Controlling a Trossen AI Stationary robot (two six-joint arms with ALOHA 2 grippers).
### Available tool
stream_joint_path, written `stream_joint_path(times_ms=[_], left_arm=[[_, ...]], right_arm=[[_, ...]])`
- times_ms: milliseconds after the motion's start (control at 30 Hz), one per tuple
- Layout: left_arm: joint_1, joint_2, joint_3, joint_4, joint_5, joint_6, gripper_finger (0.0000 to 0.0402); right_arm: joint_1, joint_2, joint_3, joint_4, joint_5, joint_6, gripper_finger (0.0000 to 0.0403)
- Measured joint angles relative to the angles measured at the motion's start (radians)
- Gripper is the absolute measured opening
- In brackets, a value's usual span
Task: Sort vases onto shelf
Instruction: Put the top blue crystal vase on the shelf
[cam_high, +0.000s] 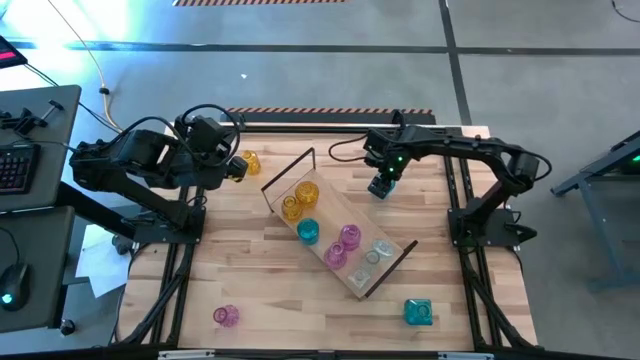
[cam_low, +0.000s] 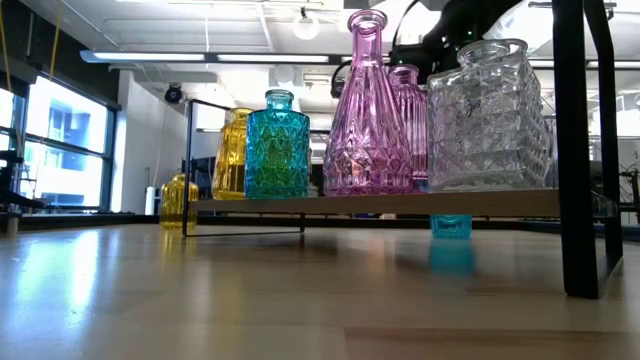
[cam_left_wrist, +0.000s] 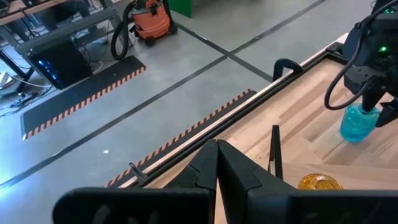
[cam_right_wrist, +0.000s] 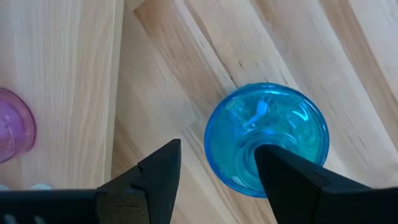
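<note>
Vases stand in a row on the shelf (cam_high: 345, 240), which lies slantwise mid-table in the high view: amber, teal, pink and clear; the right gripper (cam_high: 383, 187) hangs beyond the shelf's far edge, the left gripper (cam_high: 232, 167) beside an amber vase (cam_high: 250, 161) at the table's far left. Low view: a teal vase (cam_low: 277, 145), a tall pink vase (cam_low: 367, 110) and a clear vase (cam_low: 488, 115) line the board. Left wrist view: the left fingers (cam_left_wrist: 239, 180) are pressed together, empty, an amber rim just beyond them. Right wrist view: a blue vase (cam_right_wrist: 267, 137) sits under the spread, released right fingers (cam_right_wrist: 292, 171), one finger crossing its rim.
</note>
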Motion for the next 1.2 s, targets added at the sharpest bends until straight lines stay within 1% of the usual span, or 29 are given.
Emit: stream_joint_path(times_ms=[200,300,400,467,567,600,633,733,833,900,1067,1200], left_arm=[[0.000,0.000,0.000,0.000,-0.001,0.000,0.0000],[0.000,0.000,0.000,0.000,-0.001,0.000,0.0000],[0.000,0.000,0.000,0.000,-0.001,0.000,0.0000],[0.000,0.000,0.000,0.000,-0.001,0.000,0.0000],[0.000,0.000,0.000,0.000,-0.001,0.000,0.0000],[0.000,0.000,0.000,0.000,0.000,0.000,0.0000],[0.000,0.000,0.000,0.000,-0.001,0.000,0.0000],[0.000,0.000,0.000,0.000,-0.001,0.000,0.0000],[0.000,0.000,0.000,0.000,0.000,0.000,0.0000],[0.000,0.000,0.000,0.000,0.000,0.000,0.0000],[0.000,0.000,0.000,0.000,0.000,-0.001,0.0000],[0.000,0.000,0.000,0.000,0.000,-0.001,0.0000]], right_arm=[[-0.021,-0.001,-0.009,0.024,-0.016,-0.003,0.0203],[-0.033,0.000,-0.010,0.024,-0.018,-0.010,0.0191],[-0.034,0.001,-0.011,0.025,0.002,-0.027,0.0152],[-0.034,0.002,-0.012,0.031,0.011,-0.041,0.0109],[-0.035,0.003,-0.013,0.045,0.009,-0.063,0.0035],[-0.034,0.003,-0.012,0.049,0.011,-0.075,0.0020],[-0.034,0.002,-0.012,0.054,0.013,-0.087,0.0015],[-0.032,0.003,-0.009,0.063,0.012,-0.068,0.0028],[-0.021,0.009,0.024,0.043,0.013,-0.069,0.0019],[-0.003,0.014,0.063,0.024,0.019,-0.095,0.0008],[0.057,0.013,0.191,-0.002,0.011,-0.163,0.0009],[0.093,0.013,0.278,-0.115,0.014,-0.227,0.0004]])
